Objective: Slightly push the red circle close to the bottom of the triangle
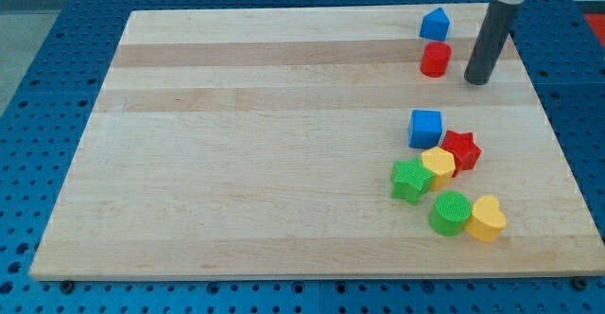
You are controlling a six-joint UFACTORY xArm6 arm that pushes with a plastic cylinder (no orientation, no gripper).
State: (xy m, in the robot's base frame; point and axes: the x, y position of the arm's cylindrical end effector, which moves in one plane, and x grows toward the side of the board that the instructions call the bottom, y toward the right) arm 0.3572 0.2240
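Note:
The red circle (pixel 435 59) is a short red cylinder near the board's top right. The blue triangle (pixel 435 23) stands just above it toward the view's top, almost touching. My tip (pixel 476 79) is the lower end of the dark rod, a short way to the view's right of the red circle and slightly below its level, not touching it.
A cluster sits lower right: a blue cube (pixel 425 128), a red star (pixel 461 149), a yellow block (pixel 438 164), a green star (pixel 410 180), a green circle (pixel 450 213) and a yellow heart (pixel 487 218). The wooden board (pixel 265 144) lies on a blue perforated table.

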